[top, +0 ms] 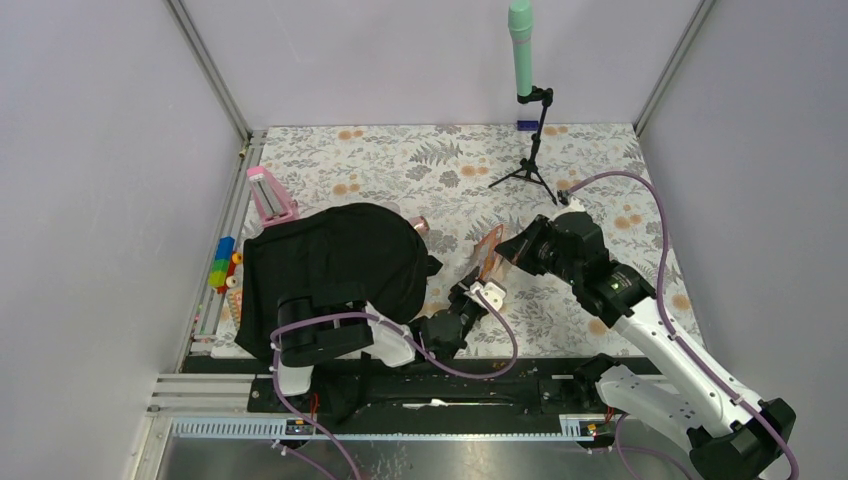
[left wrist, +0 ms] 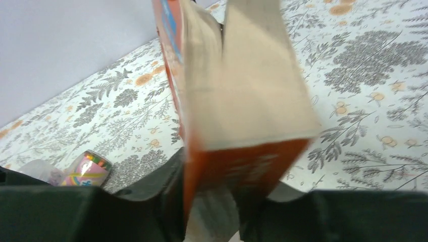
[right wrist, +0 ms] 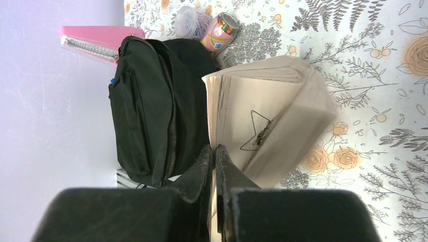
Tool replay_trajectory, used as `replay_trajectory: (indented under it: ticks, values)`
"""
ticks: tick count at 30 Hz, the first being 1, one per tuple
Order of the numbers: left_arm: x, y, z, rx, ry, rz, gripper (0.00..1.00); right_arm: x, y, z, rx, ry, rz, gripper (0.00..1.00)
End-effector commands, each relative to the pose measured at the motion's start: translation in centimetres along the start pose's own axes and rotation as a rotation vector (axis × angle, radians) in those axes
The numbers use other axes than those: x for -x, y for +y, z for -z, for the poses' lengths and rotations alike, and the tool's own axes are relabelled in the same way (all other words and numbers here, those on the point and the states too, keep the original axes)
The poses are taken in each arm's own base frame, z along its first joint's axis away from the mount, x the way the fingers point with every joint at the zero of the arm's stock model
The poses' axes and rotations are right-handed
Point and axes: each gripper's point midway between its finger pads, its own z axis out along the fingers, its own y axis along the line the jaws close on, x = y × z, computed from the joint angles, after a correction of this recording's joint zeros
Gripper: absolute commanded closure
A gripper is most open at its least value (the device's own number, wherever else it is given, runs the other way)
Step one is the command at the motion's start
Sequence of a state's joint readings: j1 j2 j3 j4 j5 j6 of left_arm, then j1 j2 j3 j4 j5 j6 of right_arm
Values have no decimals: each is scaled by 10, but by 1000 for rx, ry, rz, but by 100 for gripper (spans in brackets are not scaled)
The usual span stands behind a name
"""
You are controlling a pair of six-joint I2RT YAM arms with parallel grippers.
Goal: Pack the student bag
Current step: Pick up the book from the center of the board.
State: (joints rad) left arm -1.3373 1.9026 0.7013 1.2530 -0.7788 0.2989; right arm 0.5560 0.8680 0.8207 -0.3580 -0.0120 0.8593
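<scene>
Both arms pinch the orange book [top: 489, 255], which hangs open. The left gripper [left wrist: 211, 214] holds its lower edge and the right gripper [right wrist: 216, 174] holds a thin leaf. The student bag [top: 330, 265] lies at nine o'clock of it. I think the loading step is in hand; next the book must be closed and carried to the bag's opening.

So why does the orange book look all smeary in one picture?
Left wrist view: the book sits right up against the lens, so it blurs, while the flowery table behind looks clearer. Right wrist view: its pages are soft at the right edge, but the backpack is crisp. Top view: even light, faint shadows, everything sharp.
</scene>
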Motion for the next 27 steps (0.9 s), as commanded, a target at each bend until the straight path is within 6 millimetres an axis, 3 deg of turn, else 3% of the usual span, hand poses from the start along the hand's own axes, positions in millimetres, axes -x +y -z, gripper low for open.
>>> replay_trajectory:
  ticks: [1, 4, 5, 8, 12, 13, 14, 18, 22, 27]
  values:
    - [37, 19, 0, 79, -101, 95, 78, 17, 24, 6, 92, -62, -12, 100]
    - [50, 29, 9, 70, -125, 110, 99, 18, 22, 6, 87, -66, 20, 100]
    - [56, 33, 13, 61, -135, 115, 100, 18, 21, 7, 81, -68, 36, 93]
    - [82, 41, 26, -7, -167, 138, 100, 24, 15, 15, 50, -94, 103, 52]
    - [98, 30, 44, -201, -107, 152, 100, 43, 18, 39, 28, -157, 201, 23]
    - [102, 28, 49, -248, -87, 170, 100, 48, 17, 45, 10, -175, 216, 8]
    - [105, 29, 54, -281, -66, 192, 100, 52, 17, 53, -1, -190, 229, 2]
    - [112, 44, 72, -372, 33, 285, 100, 60, 24, 77, 34, -238, 299, 0]
    - [127, 62, 97, -452, 120, 386, 100, 55, 41, 96, 158, -245, 383, 0]
    - [156, 89, 127, -514, 154, 544, 100, 25, 92, 122, 555, -223, 546, 0]
